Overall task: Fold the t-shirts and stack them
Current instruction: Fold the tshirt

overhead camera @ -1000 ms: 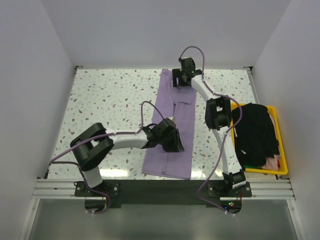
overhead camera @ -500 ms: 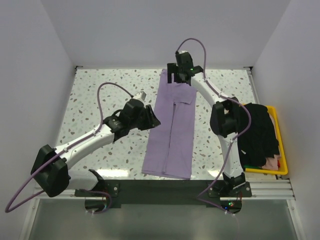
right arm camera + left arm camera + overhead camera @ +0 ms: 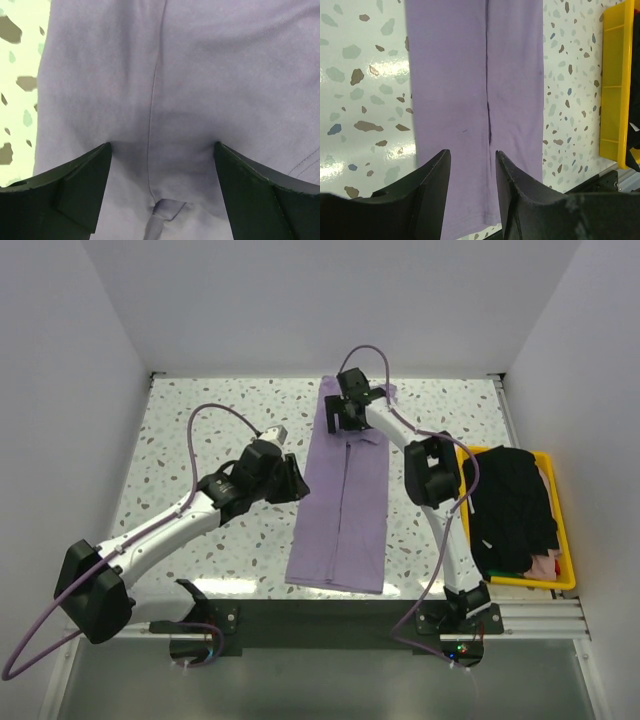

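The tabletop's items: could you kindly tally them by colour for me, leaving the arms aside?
Lavender t-shirt: 1
Black cloth pile: 1 (garments within cannot be counted)
Pink cloth: 1
Yellow bin: 1
Total: 4

You've got the lavender t-shirt point(image 3: 345, 510) lying flat on the surface point(image 3: 200, 430), mid-width. It's folded lengthwise into a long narrow strip, with both sides turned in and meeting at a line down the centre. It runs from the far edge to the near edge, the near end slanted slightly left. The black t-shirt point(image 3: 512, 505) is unfolded and bunched, heaped over the yellow bin point(image 3: 565, 550) on your right.
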You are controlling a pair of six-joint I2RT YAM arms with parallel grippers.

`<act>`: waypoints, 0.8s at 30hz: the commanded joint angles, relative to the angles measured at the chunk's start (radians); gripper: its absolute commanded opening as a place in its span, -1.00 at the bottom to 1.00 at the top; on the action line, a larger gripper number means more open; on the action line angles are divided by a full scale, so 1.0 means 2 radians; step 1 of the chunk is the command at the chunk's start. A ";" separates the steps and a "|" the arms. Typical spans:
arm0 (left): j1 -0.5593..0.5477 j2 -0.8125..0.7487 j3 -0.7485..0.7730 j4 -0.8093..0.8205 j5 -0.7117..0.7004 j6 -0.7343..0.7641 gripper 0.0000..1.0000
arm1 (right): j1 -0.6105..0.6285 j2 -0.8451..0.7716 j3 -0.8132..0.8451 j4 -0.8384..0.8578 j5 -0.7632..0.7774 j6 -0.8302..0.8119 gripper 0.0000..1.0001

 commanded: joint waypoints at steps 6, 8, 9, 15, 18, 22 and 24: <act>0.016 0.001 -0.018 0.024 0.002 0.014 -0.07 | -0.001 0.122 0.162 -0.057 -0.047 -0.050 0.77; 0.024 0.005 -0.022 0.034 0.010 0.014 -0.07 | -0.002 0.127 0.182 -0.051 -0.048 -0.054 0.82; 0.027 0.006 -0.028 0.037 0.012 0.014 -0.07 | -0.002 0.124 0.178 -0.044 -0.051 -0.057 0.83; 0.034 0.020 -0.057 0.064 0.032 0.010 -0.07 | -0.002 0.061 0.119 0.007 -0.032 -0.060 0.91; 0.035 0.023 -0.078 0.080 0.048 0.006 -0.06 | -0.002 0.006 0.097 0.013 -0.018 -0.048 0.96; 0.035 0.018 -0.107 0.090 0.065 0.003 -0.06 | -0.002 -0.080 0.048 -0.001 0.017 -0.015 0.97; 0.033 0.015 -0.124 0.090 0.075 0.003 -0.08 | -0.002 -0.148 0.005 -0.004 0.017 0.030 0.97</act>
